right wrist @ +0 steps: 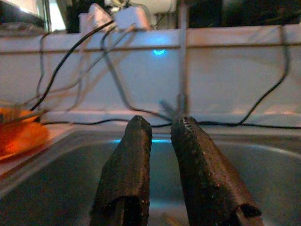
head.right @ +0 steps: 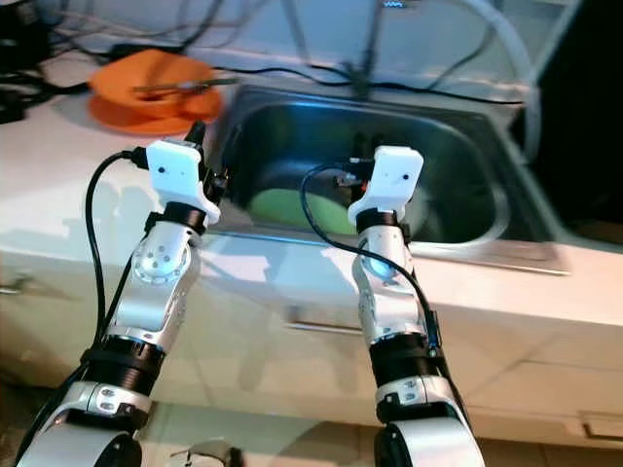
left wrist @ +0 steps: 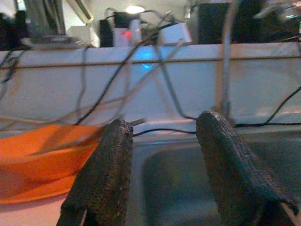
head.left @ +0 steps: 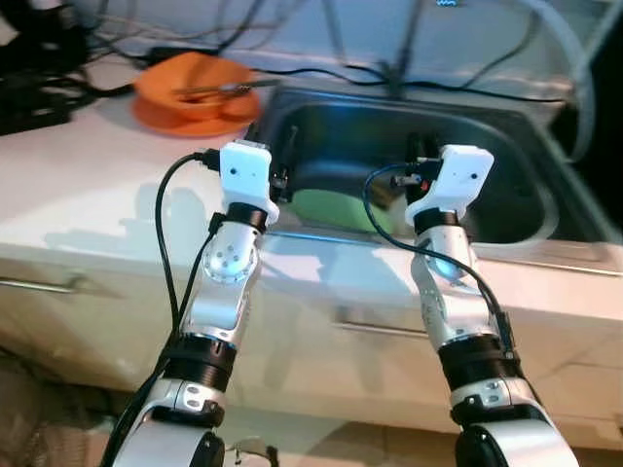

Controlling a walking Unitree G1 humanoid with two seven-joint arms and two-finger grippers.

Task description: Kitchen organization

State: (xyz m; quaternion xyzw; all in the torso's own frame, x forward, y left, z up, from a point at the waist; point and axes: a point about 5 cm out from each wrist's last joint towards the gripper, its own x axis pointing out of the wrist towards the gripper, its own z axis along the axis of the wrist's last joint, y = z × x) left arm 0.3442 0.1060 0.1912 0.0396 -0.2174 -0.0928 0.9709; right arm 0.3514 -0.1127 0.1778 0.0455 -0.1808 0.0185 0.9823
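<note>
Your main risk: both arms reach over the counter edge [head.left: 321, 255] into a sink [head.left: 506, 185] with black cables [head.left: 321, 78] draped behind it; a forward push could snag one. Left gripper [left wrist: 162, 155] hangs at frame centre-left, fingers spread, empty. Right gripper [right wrist: 162, 155] sits over the basin, fingers slightly parted, empty. A green dish [head.left: 331, 209] lies in the sink; the orange bowl and plate [head.left: 195, 92] sit upper left

My arms: silver links, black joint rings, white wrist camera housings, black cables, textured black fingers [left wrist: 103, 174].
</note>
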